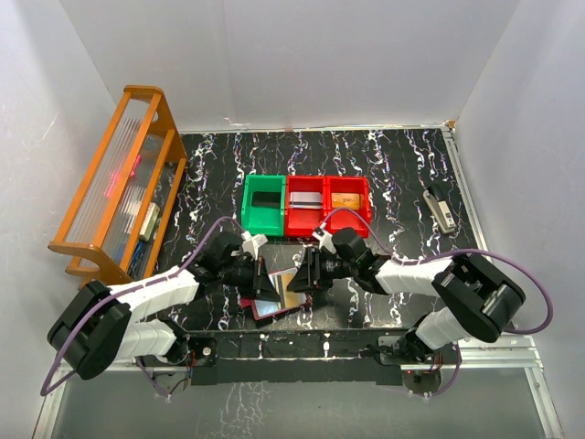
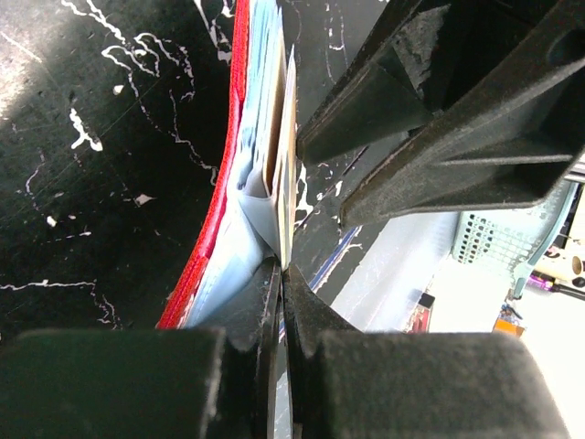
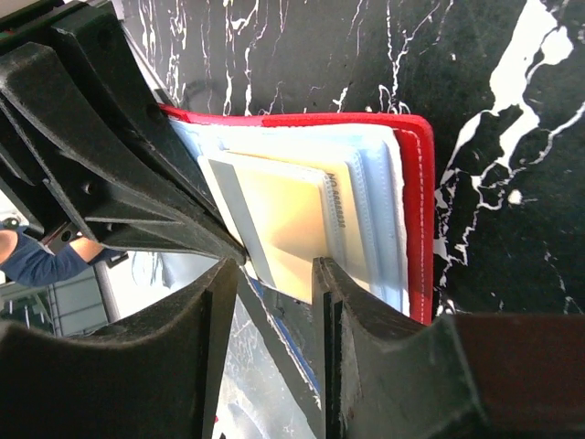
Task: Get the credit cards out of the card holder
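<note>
The dark-red card holder point(image 1: 271, 309) lies open near the front edge between both arms; its pale blue sleeves point(image 3: 379, 210) show in the right wrist view inside the red cover point(image 3: 418, 210). A gold credit card point(image 3: 288, 219) with a grey stripe sticks partly out of a sleeve. My left gripper point(image 2: 281, 274) is shut on the edge of this card point(image 2: 289, 155), seen edge-on beside the red cover point(image 2: 233, 155). My right gripper point(image 3: 274, 279) is open, its fingers either side of the card's near edge, facing the left gripper point(image 3: 101, 165). In the top view the left gripper point(image 1: 265, 285) and right gripper point(image 1: 297, 277) meet over the holder.
A green bin point(image 1: 264, 205) and two red bins point(image 1: 327, 203) stand behind the grippers; cards lie in the red ones. A wooden rack point(image 1: 119, 183) stands at the left. A stapler point(image 1: 440, 208) lies at the right.
</note>
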Controlling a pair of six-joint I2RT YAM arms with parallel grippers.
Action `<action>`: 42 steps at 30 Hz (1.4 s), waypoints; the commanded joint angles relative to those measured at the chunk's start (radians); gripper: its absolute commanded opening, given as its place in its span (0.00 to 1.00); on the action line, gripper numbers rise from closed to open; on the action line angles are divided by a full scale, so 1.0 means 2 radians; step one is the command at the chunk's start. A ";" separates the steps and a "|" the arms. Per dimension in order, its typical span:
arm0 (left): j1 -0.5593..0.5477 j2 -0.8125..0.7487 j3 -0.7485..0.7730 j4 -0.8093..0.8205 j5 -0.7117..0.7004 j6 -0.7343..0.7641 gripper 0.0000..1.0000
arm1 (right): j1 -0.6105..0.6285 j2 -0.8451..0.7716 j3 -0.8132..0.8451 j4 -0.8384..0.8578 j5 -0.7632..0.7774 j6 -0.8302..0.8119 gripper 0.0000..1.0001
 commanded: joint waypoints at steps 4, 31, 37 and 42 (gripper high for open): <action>0.004 -0.002 0.002 0.037 0.034 -0.008 0.00 | -0.018 -0.026 -0.013 0.003 -0.009 -0.022 0.38; 0.004 0.006 -0.019 0.083 0.039 -0.031 0.00 | -0.050 0.024 -0.056 0.145 -0.102 0.021 0.32; 0.004 0.017 -0.021 0.095 0.044 -0.036 0.00 | -0.049 0.038 -0.079 0.217 -0.123 0.052 0.12; 0.004 0.009 -0.024 0.077 0.033 -0.029 0.00 | -0.057 0.028 -0.081 0.183 -0.105 0.035 0.03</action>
